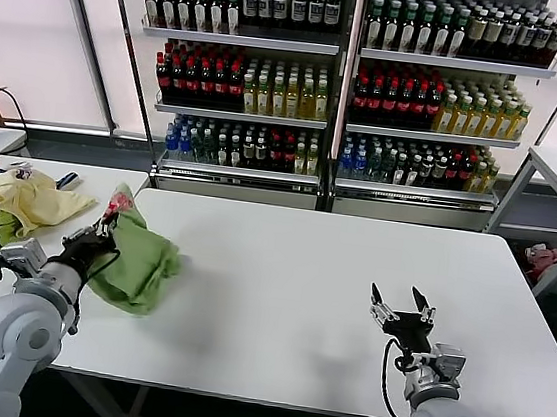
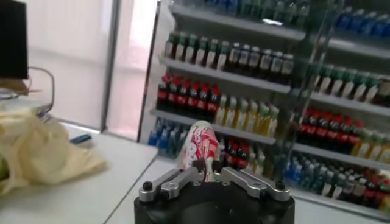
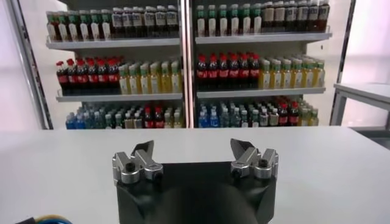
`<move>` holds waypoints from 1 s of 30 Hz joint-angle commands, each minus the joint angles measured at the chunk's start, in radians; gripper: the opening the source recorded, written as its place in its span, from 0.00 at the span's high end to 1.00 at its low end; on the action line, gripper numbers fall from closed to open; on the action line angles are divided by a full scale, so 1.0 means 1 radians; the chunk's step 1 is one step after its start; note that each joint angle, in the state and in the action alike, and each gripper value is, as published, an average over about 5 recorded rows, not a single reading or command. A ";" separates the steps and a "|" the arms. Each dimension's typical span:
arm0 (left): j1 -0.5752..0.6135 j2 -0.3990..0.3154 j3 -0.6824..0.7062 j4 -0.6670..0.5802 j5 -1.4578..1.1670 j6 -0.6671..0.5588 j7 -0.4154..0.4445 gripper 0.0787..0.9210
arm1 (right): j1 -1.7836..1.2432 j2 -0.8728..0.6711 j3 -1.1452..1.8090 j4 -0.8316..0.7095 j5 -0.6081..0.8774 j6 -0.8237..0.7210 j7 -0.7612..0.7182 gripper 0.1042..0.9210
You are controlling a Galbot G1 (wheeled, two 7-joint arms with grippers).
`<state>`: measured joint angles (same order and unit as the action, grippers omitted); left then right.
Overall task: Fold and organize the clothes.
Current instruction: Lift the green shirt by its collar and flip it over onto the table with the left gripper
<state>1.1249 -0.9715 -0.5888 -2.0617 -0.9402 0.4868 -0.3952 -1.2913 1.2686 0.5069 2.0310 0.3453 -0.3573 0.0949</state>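
Both arms are rounded silver-grey shells with black cables looping at the wrists. Each black pincer, left pincer (image 1: 105, 226) and right pincer (image 1: 402, 303), carries silver metal finger links fastened with black screws.

Light green polo shirt (image 1: 137, 258) with red-and-white print; pale yellow garment (image 1: 30, 198); white table (image 1: 299, 291).

Soft, matt green cloth shirt (image 1: 136, 263) hangs from the left gripper at nine o'clock above a smooth, matt white table (image 1: 288, 300). Pale yellow cloth (image 1: 33, 199) looks rumpled. Gripper fingers (image 3: 135, 165) are brushed metal on black plastic. Glossy bottles (image 1: 272, 87) at twelve o'clock.
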 commanded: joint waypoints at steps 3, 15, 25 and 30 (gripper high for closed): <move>-0.081 -0.209 0.405 0.041 0.295 -0.011 0.024 0.96 | 0.001 0.009 -0.001 -0.001 -0.003 0.002 0.000 0.12; -0.226 -0.458 0.726 0.333 0.543 -0.023 0.019 0.96 | 0.004 0.014 0.016 0.007 -0.003 0.003 -0.003 0.12; -0.249 -0.518 0.787 0.394 0.584 -0.119 0.073 0.84 | 0.023 0.007 0.012 -0.011 -0.002 0.002 -0.001 0.12; -0.227 -0.506 0.769 0.334 0.544 -0.168 0.082 0.66 | 0.043 0.006 -0.003 -0.021 -0.002 -0.002 0.006 0.12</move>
<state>0.9153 -1.4162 0.0916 -1.7470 -0.4345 0.4101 -0.3434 -1.2627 1.2732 0.5137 2.0175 0.3434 -0.3566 0.0970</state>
